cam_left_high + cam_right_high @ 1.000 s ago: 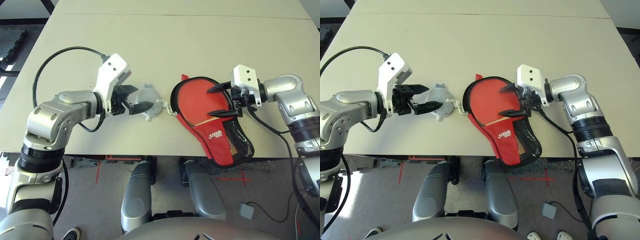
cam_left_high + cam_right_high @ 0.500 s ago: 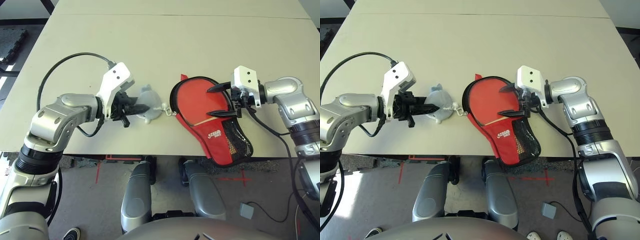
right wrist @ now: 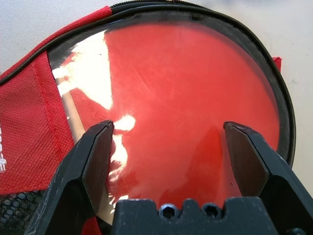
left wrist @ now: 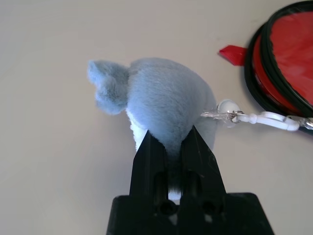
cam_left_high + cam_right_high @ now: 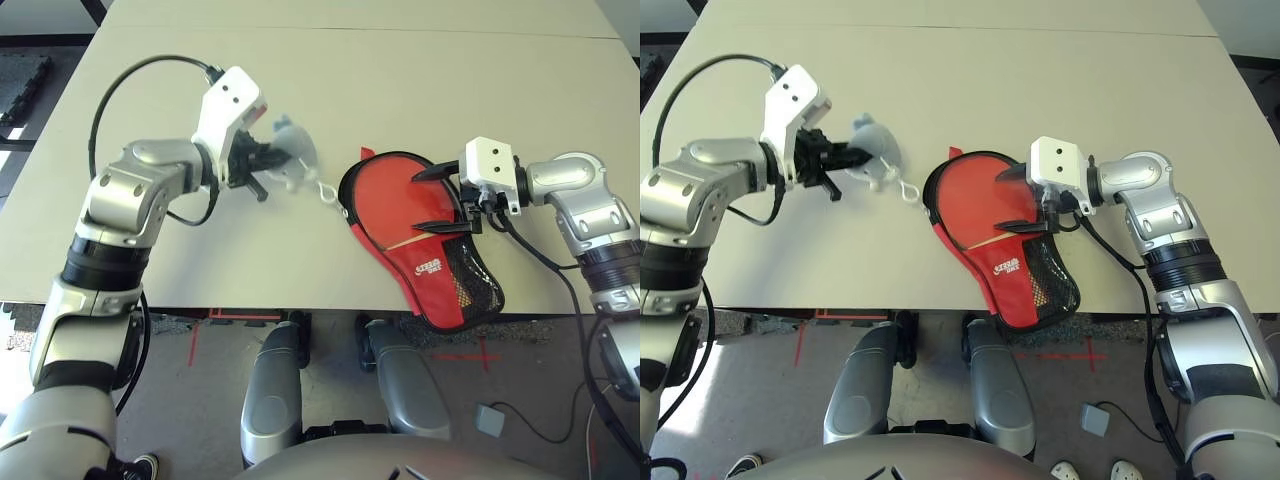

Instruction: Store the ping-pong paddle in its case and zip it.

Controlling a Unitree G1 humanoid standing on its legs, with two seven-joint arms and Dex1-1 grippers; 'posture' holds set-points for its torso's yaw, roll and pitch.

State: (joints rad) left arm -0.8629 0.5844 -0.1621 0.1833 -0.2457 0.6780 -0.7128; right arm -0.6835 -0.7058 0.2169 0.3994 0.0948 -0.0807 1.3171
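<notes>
Left eye view: your left gripper (image 5: 268,160) clamps the plush toy (image 5: 291,152) upper left; right gripper (image 5: 432,202) gapes over the limp case (image 5: 415,235) — pinch its zipper trim.

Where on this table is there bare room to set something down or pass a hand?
The far half of the beige table is bare. A white clip spans the gap between the left hand, shut on the grey plush toy, and the red fabric case. It is crowded around the case, where the open right hand hovers over the red-faced paddle.
</notes>
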